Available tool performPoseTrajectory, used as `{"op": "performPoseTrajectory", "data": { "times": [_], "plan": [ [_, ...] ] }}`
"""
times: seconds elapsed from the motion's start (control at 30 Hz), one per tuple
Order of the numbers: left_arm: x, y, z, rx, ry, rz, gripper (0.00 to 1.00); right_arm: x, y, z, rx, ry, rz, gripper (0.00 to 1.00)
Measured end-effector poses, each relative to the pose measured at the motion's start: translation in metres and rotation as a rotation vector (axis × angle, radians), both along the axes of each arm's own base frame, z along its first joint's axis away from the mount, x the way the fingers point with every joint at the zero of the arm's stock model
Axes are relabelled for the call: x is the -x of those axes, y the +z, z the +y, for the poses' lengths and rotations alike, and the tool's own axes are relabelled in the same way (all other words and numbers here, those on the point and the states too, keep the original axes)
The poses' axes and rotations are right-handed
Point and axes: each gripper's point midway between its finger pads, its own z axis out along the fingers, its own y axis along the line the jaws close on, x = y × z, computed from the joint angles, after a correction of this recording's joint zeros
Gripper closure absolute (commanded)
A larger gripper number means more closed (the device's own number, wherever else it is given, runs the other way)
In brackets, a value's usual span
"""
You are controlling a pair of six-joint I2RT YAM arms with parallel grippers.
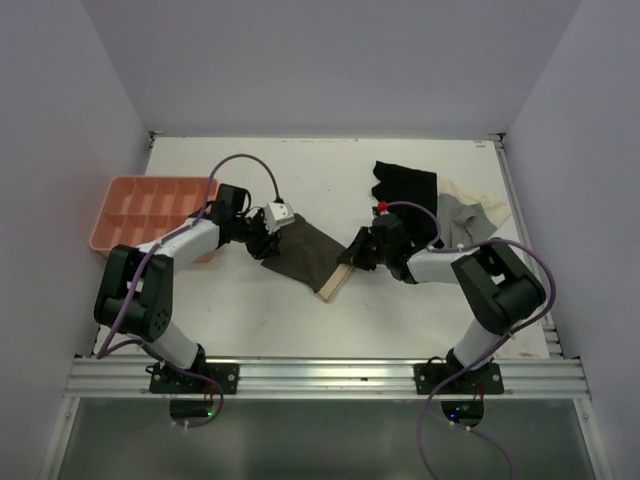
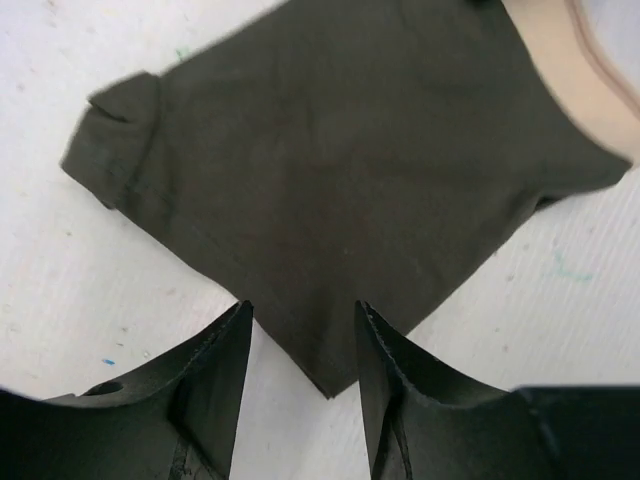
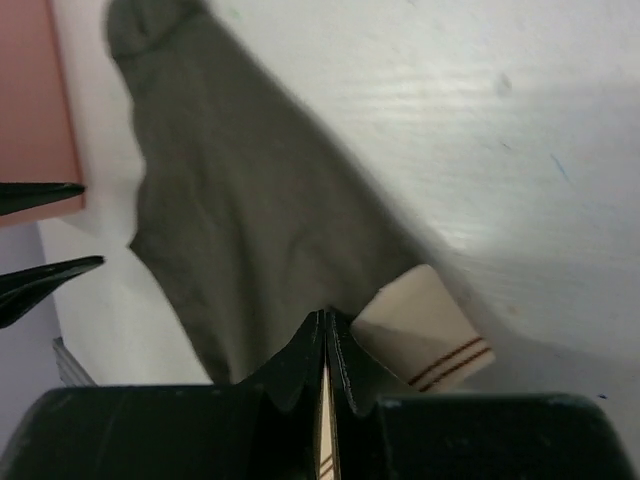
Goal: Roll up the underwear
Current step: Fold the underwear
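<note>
so the underwear [image 1: 305, 255] is flat on the worktop [image 1: 420, 190], long axis running gripper to gripper: right gripper [image 3: 325, 325] pinching the waistband end, left gripper [image 2: 303, 320] spread over the opposite corner, so I'd guess the roll starts there.

Pink tray [image 1: 128, 183], black garment [image 1: 405, 185], grey-and-cream garment [image 1: 472, 213]

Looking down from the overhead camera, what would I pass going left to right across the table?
Pink tray → left end effector → underwear → right end effector → grey-and-cream garment.
</note>
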Motion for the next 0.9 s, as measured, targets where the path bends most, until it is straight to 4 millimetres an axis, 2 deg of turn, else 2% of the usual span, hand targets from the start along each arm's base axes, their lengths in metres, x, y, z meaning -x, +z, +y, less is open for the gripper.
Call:
{"op": "performPoseTrajectory", "data": {
  "times": [0.1,0.3,0.53,0.57,0.67,0.7,0.8,0.9],
  "plan": [
    [0.011,-0.022,0.009,-0.096,-0.053,-0.023,0.57,0.015,-0.035,-0.006,0.02,-0.017,0.101,0.94],
    [0.024,-0.059,0.018,-0.267,-0.177,-0.067,0.69,0.002,-0.035,0.002,0.035,0.01,0.08,0.94],
    [0.029,-0.059,0.014,-0.299,-0.285,-0.133,0.71,-0.025,-0.027,0.008,0.183,0.155,0.017,0.94],
    [0.033,-0.059,0.013,-0.295,-0.298,-0.136,0.7,-0.029,-0.024,0.009,0.203,0.184,0.005,0.94],
    [0.053,-0.057,0.011,-0.28,-0.331,-0.115,0.48,-0.034,-0.01,0.012,0.234,0.266,-0.045,0.91],
    [0.062,-0.056,0.012,-0.275,-0.341,-0.1,0.44,-0.034,-0.007,0.012,0.238,0.285,-0.057,0.89],
    [0.087,-0.048,0.014,-0.254,-0.363,-0.071,0.37,-0.022,0.006,0.011,0.231,0.345,-0.072,0.89],
    [0.093,-0.02,0.011,-0.212,-0.382,-0.155,0.34,-0.005,0.025,0.013,0.174,0.383,-0.097,0.89]
  ]
}}
